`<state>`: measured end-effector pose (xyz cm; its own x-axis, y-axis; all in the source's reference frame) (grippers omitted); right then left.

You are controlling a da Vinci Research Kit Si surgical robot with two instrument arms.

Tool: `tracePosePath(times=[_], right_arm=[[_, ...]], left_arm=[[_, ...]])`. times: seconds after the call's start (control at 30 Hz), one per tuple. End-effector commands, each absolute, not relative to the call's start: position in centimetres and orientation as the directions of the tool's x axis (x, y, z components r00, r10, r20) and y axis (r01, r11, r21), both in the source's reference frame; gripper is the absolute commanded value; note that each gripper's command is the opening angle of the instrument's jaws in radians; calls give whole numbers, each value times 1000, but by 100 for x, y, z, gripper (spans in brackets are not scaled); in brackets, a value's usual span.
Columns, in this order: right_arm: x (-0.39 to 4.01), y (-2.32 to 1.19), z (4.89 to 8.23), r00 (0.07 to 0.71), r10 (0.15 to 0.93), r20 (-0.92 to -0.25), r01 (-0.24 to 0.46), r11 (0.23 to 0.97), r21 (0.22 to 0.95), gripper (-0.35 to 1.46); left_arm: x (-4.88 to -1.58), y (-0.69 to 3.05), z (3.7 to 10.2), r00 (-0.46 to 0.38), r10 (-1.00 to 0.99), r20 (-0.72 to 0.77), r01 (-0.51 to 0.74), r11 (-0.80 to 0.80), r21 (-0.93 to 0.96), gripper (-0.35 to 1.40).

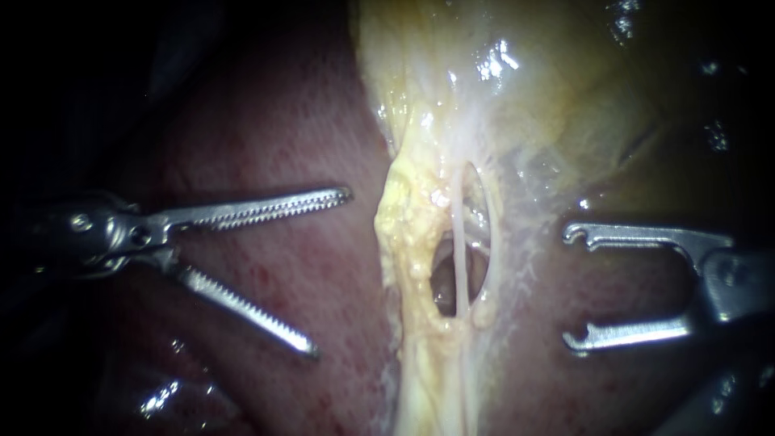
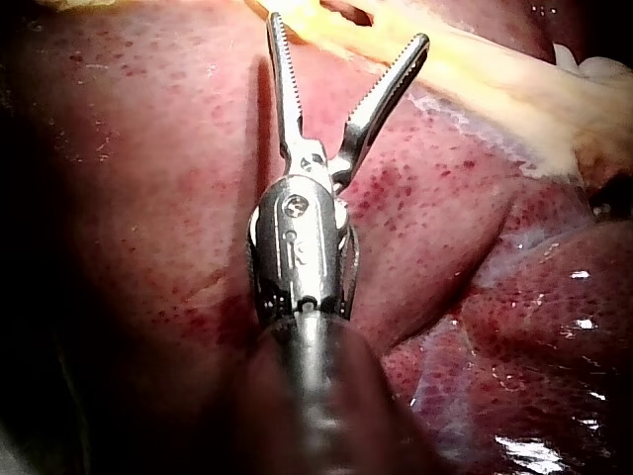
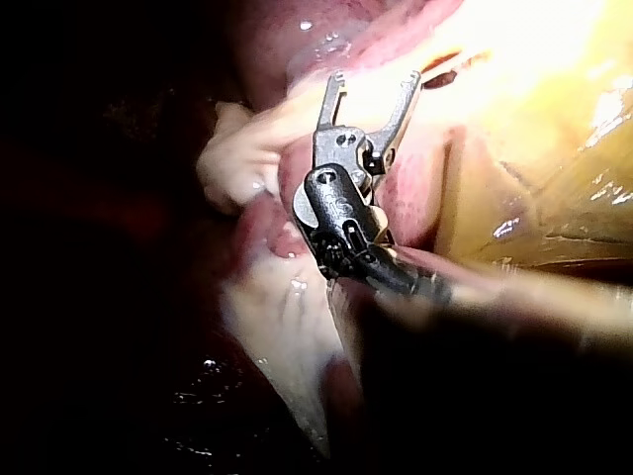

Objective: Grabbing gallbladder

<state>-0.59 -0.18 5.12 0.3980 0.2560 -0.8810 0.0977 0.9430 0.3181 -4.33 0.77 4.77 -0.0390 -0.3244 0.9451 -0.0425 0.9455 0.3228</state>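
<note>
Left instrument [image 1: 329, 273]: enters from the left; toothed jaws spread in a wide V, holding nothing, over the liver.
Right instrument [image 1: 571, 287]: enters from the right; two hook-tipped jaws lie parallel and well apart, gripping nothing.
Between them: a band of yellow fat [image 1: 408, 234] runs down the endoscope view, with a window in it crossed by a thin pale tube [image 1: 458, 242].
Gallbladder [image 1: 565, 97]: yellowish, glistening, high in the endoscope view, beyond both pairs of jaws, nearer the right one, touching neither.
Liver [image 1: 274, 121]: dark red, speckled, beneath the left jaws.
Left wrist view: open jaws [image 2: 346, 32] reach up to the fat band's edge; contact cannot be told.
Right wrist view: open jaws [image 3: 375, 76] point at bright yellow tissue ahead.
</note>
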Motion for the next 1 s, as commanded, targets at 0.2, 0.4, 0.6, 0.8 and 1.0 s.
tracePosePath(times=[0.2,0.4,0.6,0.8,1.0], right_arm=[[-59,-18,512,398,256,-881,98,943,318,57],[-59,-18,512,398,256,-881,98,943,318,57],[-59,-18,512,398,256,-881,98,943,318,57],[-59,-18,512,398,261,-879,95,942,323,57],[-59,-18,512,398,261,-879,95,942,323,57]], left_arm=[[-433,79,474,-37,-375,926,-24,927,375,123],[-433,80,474,-36,-455,890,25,890,456,116],[-440,82,476,-40,-524,851,76,847,526,108],[-446,82,478,-28,-583,812,105,806,582,100],[-453,83,480,-17,-630,776,136,768,626,91]])
